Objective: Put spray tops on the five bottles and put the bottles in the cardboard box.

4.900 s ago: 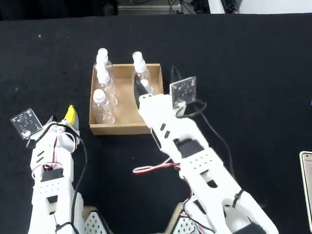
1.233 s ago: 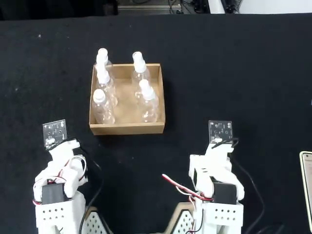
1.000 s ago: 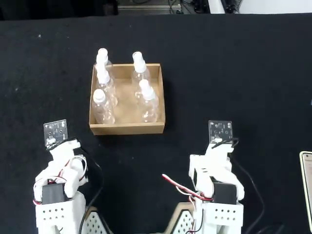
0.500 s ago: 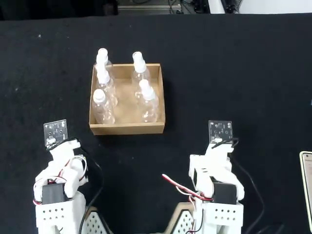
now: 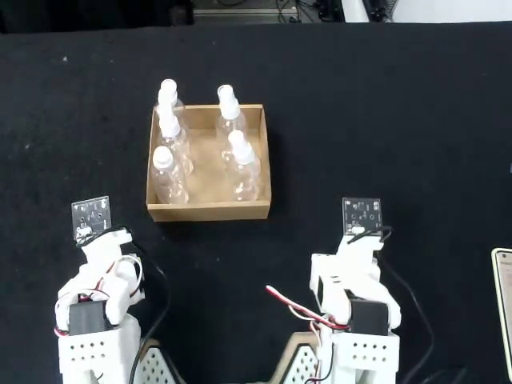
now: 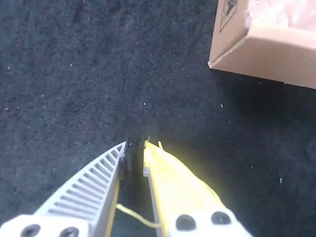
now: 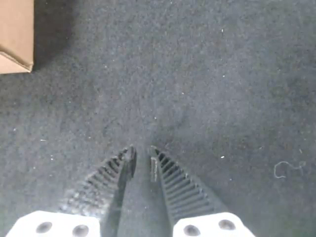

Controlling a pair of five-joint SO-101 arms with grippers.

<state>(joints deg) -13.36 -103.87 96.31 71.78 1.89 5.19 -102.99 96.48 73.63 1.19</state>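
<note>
All five bottles (image 5: 240, 172) stand upright inside the cardboard box (image 5: 208, 212), which sits on the black table (image 5: 400, 120) left of centre and towards the far side: three in a column along its left wall and two along its right wall, close together, though whether they touch cannot be told. Each one carries a white spray top (image 5: 226, 94), so that makes five bottles, five tops, one box and two arms. The top on the nearest left bottle looks a little squatter, and whether it is fully seated cannot be told. Judged from this, the task looks complete. Both arms are folded back at the near edge of the table, well apart from the box. The left end effector (image 6: 134, 146) has its jaws drawn almost together, with only a sliver of gap, and grips nothing; the right end effector (image 7: 142, 149) is the same, nearly closed and empty over bare table. The bottles are clear thin plastic and look empty, so they are probably very light, smooth enough to slip and soft enough to dent under a hard squeeze. With a sprayer on, each likely tips easily, so the sensible hold would be around the body just under the shoulder, not on the top
</note>
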